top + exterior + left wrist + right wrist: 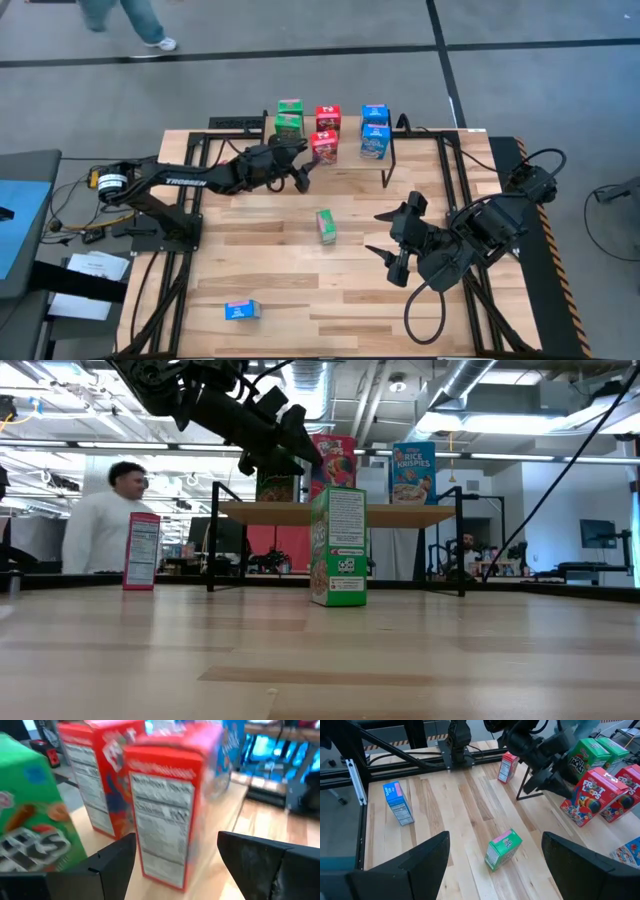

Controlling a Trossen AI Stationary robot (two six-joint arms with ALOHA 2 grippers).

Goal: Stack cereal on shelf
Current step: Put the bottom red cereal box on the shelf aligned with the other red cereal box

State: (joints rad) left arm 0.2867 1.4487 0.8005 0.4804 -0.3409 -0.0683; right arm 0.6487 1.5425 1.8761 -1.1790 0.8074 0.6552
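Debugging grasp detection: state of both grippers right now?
Left gripper: open, holding nothing, at the red cereal box on the shelf.
Right gripper: open, empty, high over the table, to the right of the green box.

"RICE KRISPIES" is read on the blue cereal box (pixel 413 472) standing on the shelf (pixel 340 514) in the low view. "FROOT LOOPS" is printed on the red cereal box (pixel 594 797) seen in the right wrist view. "TROSSEN" is lettered in white along the left arm (pixel 186 181) in the high view. "Nutrition Facts" can just be made out on the side panel of the red box (pixel 167 797) in the left wrist view.
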